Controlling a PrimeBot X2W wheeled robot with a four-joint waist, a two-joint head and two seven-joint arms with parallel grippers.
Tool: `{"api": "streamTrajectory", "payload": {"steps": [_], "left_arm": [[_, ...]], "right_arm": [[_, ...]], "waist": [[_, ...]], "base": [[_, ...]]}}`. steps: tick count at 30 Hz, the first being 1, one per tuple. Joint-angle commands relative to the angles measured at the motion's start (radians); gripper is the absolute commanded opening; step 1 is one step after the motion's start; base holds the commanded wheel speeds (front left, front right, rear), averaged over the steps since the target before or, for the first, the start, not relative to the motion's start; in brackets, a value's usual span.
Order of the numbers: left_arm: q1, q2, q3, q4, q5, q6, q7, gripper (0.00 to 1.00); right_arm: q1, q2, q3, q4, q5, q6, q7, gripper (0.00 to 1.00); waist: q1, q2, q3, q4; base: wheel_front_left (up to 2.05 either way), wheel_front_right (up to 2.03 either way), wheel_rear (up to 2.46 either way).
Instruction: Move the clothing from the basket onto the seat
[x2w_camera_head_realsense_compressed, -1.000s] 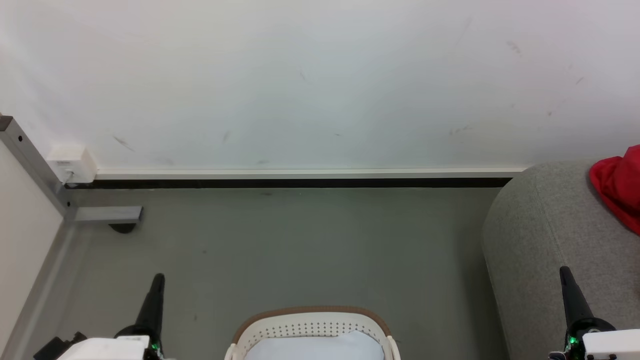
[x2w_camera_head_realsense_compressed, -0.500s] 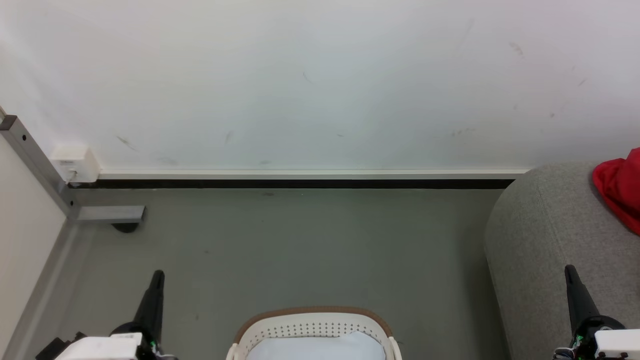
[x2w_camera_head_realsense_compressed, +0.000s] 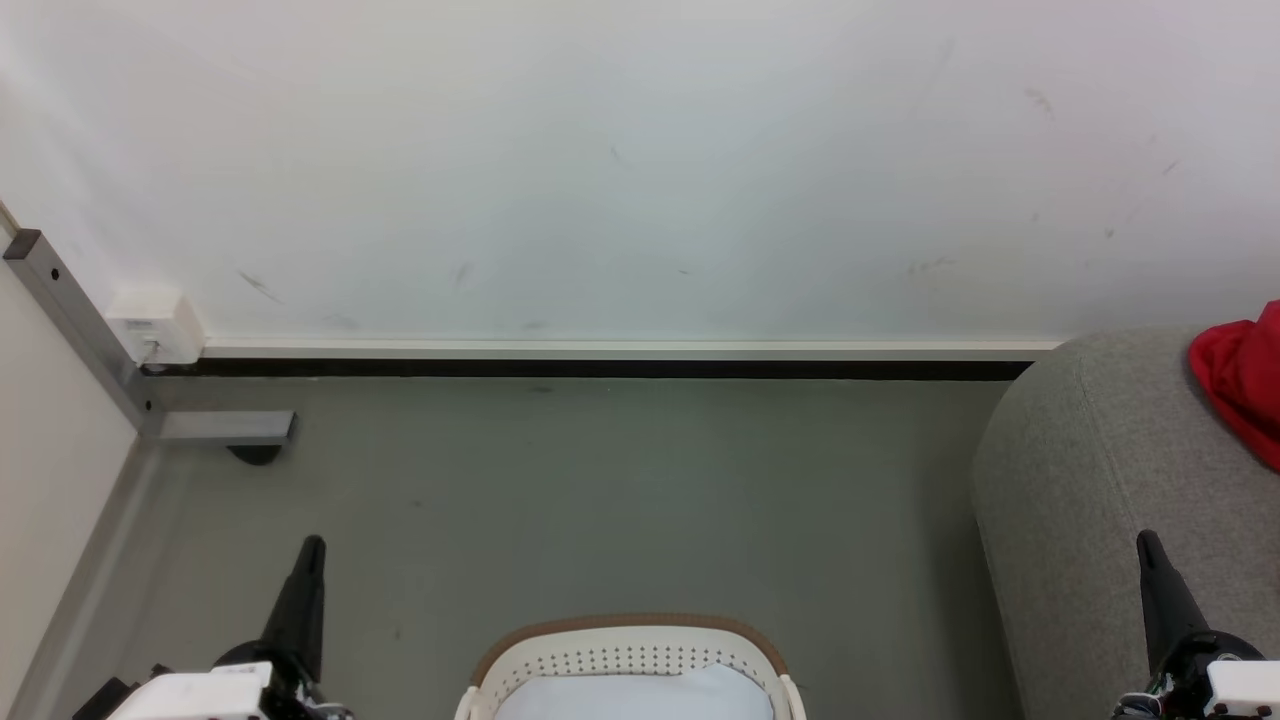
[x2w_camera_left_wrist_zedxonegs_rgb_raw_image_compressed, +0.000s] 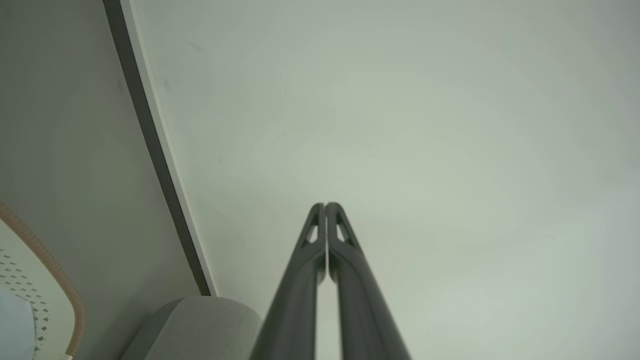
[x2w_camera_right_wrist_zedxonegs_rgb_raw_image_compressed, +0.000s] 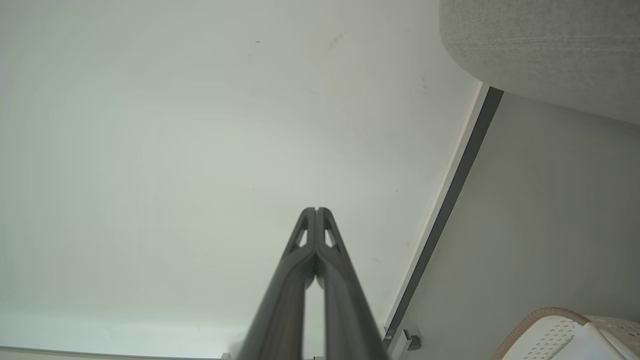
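**A:** What is showing at the far left?

**B:** A grey post (x2w_camera_head_realsense_compressed: 70, 320) is slanting along the wall (x2w_camera_head_realsense_compressed: 640, 150), and a white box (x2w_camera_head_realsense_compressed: 155, 325) is sitting beside it, low on the wall.

**A:** And the left pincer?

**B:** The left pincer (x2w_camera_head_realsense_compressed: 312, 548) is pointing up over the floor (x2w_camera_head_realsense_compressed: 600, 480). Its fingers are pressing together with nothing between them.

**A:** Where is the basket sitting?

**B:** The basket (x2w_camera_head_realsense_compressed: 625, 652) is resting on the floor at the bottom middle, between the two pincers. Pale fabric (x2w_camera_head_realsense_compressed: 635, 695) is lying inside it.

**A:** What is lying further right?

**B:** The sofa (x2w_camera_head_realsense_compressed: 1090, 470) is standing apart from the basket. The right pincer (x2w_camera_head_realsense_compressed: 1148, 545) is hovering in front of its rounded end, likewise closed tight and gripping nothing. Red clothing (x2w_camera_head_realsense_compressed: 1245, 385) is lying on the sofa at the right edge.
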Motion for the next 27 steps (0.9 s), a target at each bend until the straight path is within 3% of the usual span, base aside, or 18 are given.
{"api": "streamTrajectory", "payload": {"steps": [1,27], "left_arm": [[-0.009,0.001,0.003,0.001,-0.014,-0.004,0.004,0.00],[-0.008,0.001,0.002,0.001,-0.014,-0.004,0.004,0.00]], "right_arm": [[-0.011,-0.001,-0.003,0.002,0.005,-0.002,0.002,0.00],[-0.011,0.004,-0.010,0.003,-0.005,-0.002,0.008,0.00]], "waist": [[-0.0001,0.0000,0.000,0.000],[-0.0001,0.0000,0.000,0.000]], "base": [[0.00,0.00,0.00],[0.00,0.00,0.00]]}}
